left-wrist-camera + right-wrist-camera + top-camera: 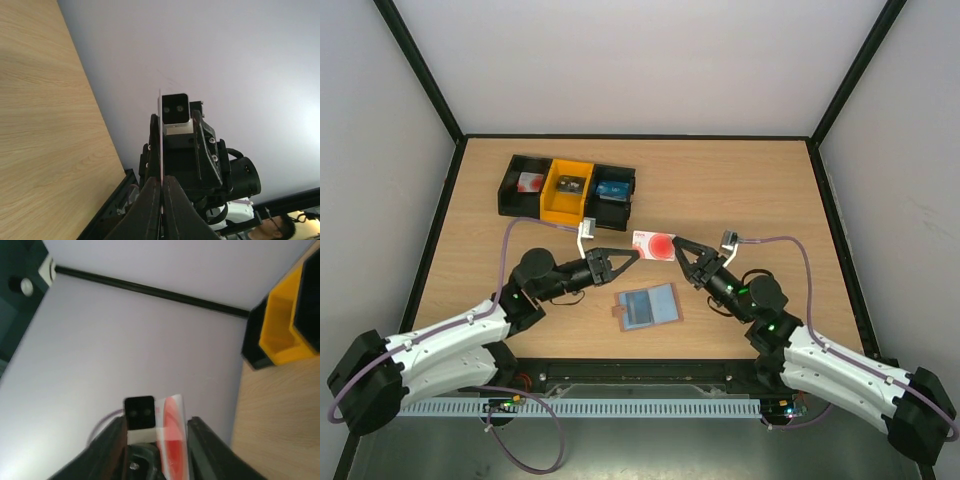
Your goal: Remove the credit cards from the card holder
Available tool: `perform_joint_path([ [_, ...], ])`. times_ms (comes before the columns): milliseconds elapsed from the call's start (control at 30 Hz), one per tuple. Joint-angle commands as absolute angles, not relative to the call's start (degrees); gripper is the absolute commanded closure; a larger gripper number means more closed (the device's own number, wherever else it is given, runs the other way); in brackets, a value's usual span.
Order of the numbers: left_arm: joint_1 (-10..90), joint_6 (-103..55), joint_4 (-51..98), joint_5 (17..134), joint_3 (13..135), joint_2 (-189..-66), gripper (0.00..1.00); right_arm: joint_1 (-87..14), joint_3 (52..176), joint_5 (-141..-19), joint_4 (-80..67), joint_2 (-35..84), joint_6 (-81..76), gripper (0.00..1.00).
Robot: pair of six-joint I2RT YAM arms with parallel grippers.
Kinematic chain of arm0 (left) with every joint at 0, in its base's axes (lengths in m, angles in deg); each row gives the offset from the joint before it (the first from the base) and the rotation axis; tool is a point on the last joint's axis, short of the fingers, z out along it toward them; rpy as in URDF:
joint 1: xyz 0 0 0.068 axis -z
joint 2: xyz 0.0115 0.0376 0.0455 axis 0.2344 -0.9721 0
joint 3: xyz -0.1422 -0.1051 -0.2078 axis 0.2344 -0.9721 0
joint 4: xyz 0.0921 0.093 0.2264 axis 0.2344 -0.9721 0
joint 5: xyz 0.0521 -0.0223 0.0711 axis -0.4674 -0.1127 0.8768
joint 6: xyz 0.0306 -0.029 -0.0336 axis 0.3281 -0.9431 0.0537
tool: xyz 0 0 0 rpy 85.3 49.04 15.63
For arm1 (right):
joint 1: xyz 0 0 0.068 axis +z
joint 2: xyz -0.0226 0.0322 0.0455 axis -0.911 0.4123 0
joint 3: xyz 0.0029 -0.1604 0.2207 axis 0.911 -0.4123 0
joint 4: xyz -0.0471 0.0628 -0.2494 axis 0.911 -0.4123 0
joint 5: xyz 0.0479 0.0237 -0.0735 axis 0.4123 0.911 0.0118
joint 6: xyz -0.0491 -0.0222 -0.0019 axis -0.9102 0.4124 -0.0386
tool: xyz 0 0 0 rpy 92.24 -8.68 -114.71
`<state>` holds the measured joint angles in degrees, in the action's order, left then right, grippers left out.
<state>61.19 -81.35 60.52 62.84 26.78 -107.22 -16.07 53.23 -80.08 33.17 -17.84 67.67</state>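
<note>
A pinkish-red and white credit card [655, 246] hangs in the air between my two grippers, above the middle of the table. My left gripper [637, 252] is shut on its left end; in the left wrist view the card [161, 135] stands edge-on, pinched between the black fingertips [150, 200]. My right gripper [678, 248] is at the card's right end with its jaws apart, and the card [172, 440] stands loose between them. The card holder [648, 306] lies open on the table below, light blue-grey inside with a brown rim.
A row of black and yellow bins [567, 188] with small items stands at the back left, also showing in the right wrist view as the bins [285, 325]. Black frame rails run along the table's edges.
</note>
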Motion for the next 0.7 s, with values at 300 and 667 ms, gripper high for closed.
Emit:
perform_joint_path([
  [300, 50.6, -63.2, 32.5, 59.0, 36.0, -103.0, 0.97, -15.8, 50.0, -80.7, 19.1, -29.2, 57.6, 0.01],
  [667, 29.0, -46.0, 6.7, 53.1, 47.6, -109.0, 0.97, -15.8, 47.9, -82.0, 11.3, -38.9, 53.4, 0.02],
])
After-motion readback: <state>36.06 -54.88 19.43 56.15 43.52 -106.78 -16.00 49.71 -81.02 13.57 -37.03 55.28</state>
